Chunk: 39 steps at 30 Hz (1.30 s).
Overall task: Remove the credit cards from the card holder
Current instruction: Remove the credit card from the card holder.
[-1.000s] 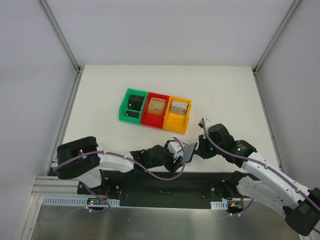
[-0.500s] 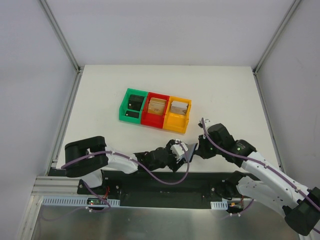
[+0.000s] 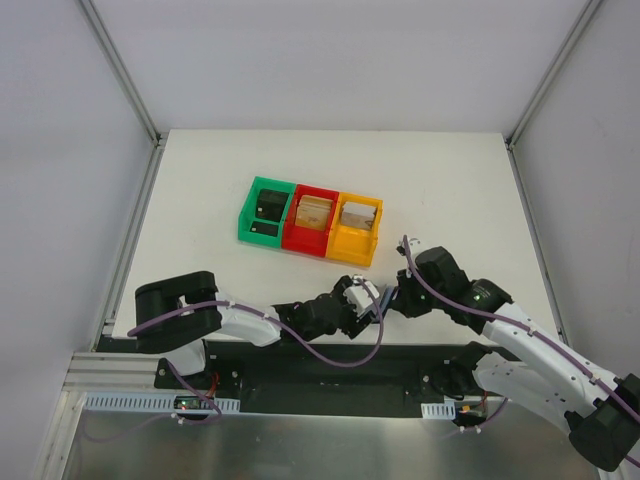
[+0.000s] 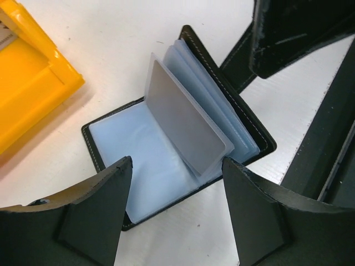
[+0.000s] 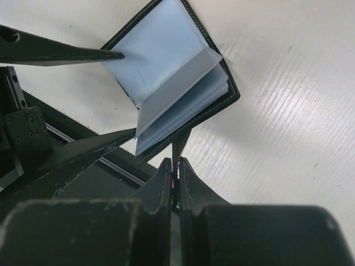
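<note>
The black card holder (image 4: 105, 138) is held open above the white table near its front edge. Its clear sleeves are fanned, and one sleeve with a grey card (image 4: 186, 124) stands up. My left gripper (image 4: 176, 166) is open and empty, its fingers straddling the holder's near edge. My right gripper (image 5: 175, 163) is shut on a black flap of the holder's cover (image 5: 180, 141) at its edge. In the top view the holder (image 3: 378, 298) sits between the left gripper (image 3: 362, 298) and the right gripper (image 3: 393, 298).
A green bin (image 3: 265, 210), a red bin (image 3: 312, 220) and a yellow bin (image 3: 358, 228) stand in a row behind the holder. The yellow bin (image 4: 28, 83) is close on the left in the left wrist view. The table's front edge and a black rail lie just below.
My left arm has reached further right, bringing its open gripper over the holder. The right gripper has kept its hold and barely moved.
</note>
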Tool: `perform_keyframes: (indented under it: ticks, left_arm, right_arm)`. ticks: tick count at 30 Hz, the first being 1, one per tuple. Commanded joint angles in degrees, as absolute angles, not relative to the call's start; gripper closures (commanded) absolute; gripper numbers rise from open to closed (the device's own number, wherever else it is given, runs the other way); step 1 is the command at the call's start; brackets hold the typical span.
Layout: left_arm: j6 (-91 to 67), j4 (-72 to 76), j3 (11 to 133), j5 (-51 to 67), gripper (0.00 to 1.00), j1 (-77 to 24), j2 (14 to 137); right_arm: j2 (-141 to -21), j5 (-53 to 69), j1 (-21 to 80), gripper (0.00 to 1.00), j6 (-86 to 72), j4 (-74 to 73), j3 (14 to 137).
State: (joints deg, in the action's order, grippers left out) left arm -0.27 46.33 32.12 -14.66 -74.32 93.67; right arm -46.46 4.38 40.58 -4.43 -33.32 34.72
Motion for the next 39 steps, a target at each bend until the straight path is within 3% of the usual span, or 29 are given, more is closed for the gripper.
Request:
perform_keyframes:
  ticks: [1,25,31,39]
  left_arm:
    - [-2.2,46.3,33.9,-20.4,0.35,-75.0,93.9]
    - [-16.3,37.8,29.4,-36.1,0.36,-74.0,85.4]
    - [-17.5,46.6,25.4,-22.9,0.37,-70.3,81.2]
    - [-18.4,49.0,30.8,-1.0,0.41,-63.7,86.2]
  right_arm:
    - [-46.1,5.1,40.3,1.00,-5.0,-34.0,37.1]
    - [-44.7,4.7,40.3,1.00,-4.7,-34.9,36.7]
    - [-44.7,4.5,40.3,1.00,-5.2,-34.9,36.4]
    - [-44.4,2.4,40.3,1.00,-8.4,-34.5,34.0]
